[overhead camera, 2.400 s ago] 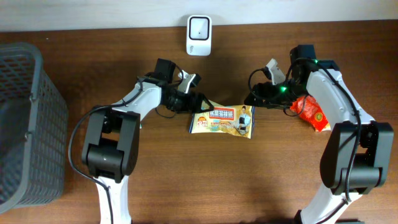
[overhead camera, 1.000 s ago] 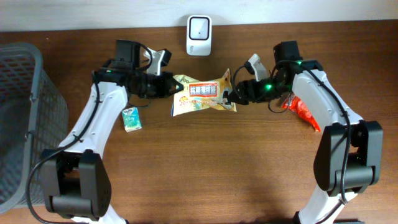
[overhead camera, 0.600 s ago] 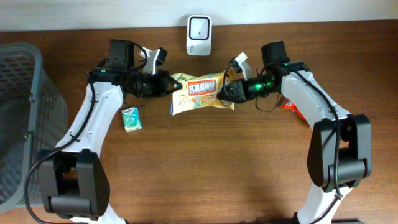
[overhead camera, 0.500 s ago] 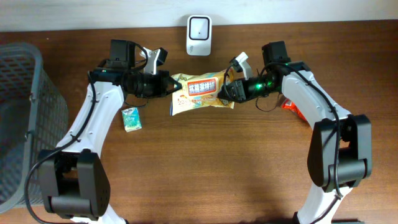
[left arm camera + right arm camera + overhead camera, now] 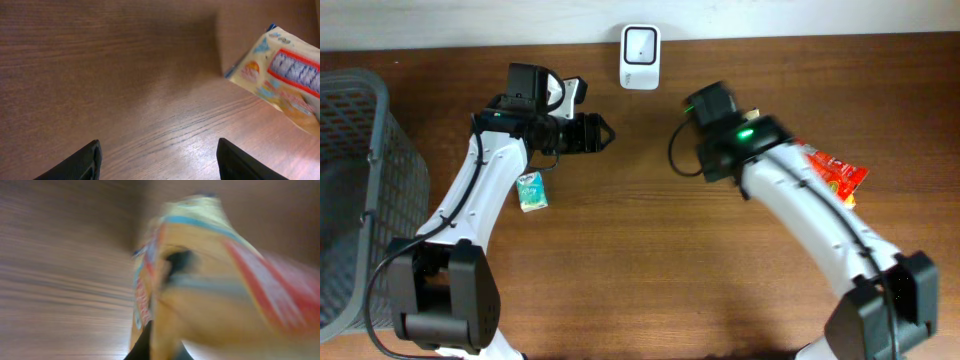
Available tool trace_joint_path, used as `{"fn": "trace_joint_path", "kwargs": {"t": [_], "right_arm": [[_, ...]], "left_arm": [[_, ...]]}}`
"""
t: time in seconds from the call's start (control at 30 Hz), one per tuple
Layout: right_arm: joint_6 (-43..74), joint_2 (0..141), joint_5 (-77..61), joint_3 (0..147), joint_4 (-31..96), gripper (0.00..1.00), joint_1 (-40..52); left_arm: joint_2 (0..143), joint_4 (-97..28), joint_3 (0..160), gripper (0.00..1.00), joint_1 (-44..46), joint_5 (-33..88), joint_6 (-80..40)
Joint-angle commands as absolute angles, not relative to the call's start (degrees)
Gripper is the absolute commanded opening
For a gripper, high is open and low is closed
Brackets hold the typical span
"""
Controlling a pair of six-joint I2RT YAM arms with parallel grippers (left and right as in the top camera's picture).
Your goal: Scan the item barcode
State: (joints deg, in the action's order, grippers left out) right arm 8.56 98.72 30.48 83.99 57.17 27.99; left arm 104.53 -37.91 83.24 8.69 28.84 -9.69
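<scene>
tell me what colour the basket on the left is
The basket is dark grey mesh, clearest in the overhead view.

Open tabletop (image 5: pixel 650 280) at centre front — basket (image 5: pixel 360 200) left, scanner (image 5: pixel 640 43) behind, red packet (image 5: pixel 835 172) right

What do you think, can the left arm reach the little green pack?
Probably yes: the green pack lies uncovered right beside that arm, and the left end effector is open and empty.

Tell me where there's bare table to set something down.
Widest: the front wood between the left arm and right arm. Smaller: below the scanner, between the left gripper and right arm. Crowded near the green pack, the red packet and the basket.
</scene>
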Motion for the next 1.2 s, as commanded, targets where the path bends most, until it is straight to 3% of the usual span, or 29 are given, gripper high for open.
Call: {"fn": "trace_joint_path", "kwargs": {"t": [0.0,0.3,0.53,0.57,0.7,0.8,0.87,1.0,1.17], "right_arm": [[12.71,103.83,61.47,83.9,60.84,0.05,34.76],[5.82,114.67,63.29,83.9,59.9,0.04,43.24],[5.85,114.69,51.75,83.94,59.07,0.06,52.1],[5.82,114.69,47.97,83.94,59.07,0.09,53.74],[5.8,114.69,32.62,83.96,57.63,0.38,58.39],[5.82,114.69,23.22,85.19,57.63,0.72,59.57],[5.8,114.54,18.92,86.8,57.69,0.86,59.05],[5.87,111.48,14.06,91.7,57.74,0.88,54.46],[5.87,106.67,-2.02,96.79,58.61,0.89,40.6]], "left_arm": [[106.61,-36.88,83.5,0.72,8.32,26.35,-9.41],[106.94,-34.74,83.5,0.71,-5.65,21.63,-9.39],[106.94,-34.76,83.5,0.71,-12.32,22.13,-9.39],[106.94,-34.74,83.5,0.71,-12.51,22.24,-9.41],[106.94,-34.79,83.5,0.7,-12.53,22.26,-9.39],[106.94,-34.85,83.5,0.7,-12.53,22.31,-9.39],[106.94,-35.0,83.5,0.7,-12.53,23.03,-9.39],[106.94,-35.59,83.5,0.69,-11.94,23.29,-9.37],[106.94,-35.57,83.5,0.7,-9.58,23.09,-9.1]]}}
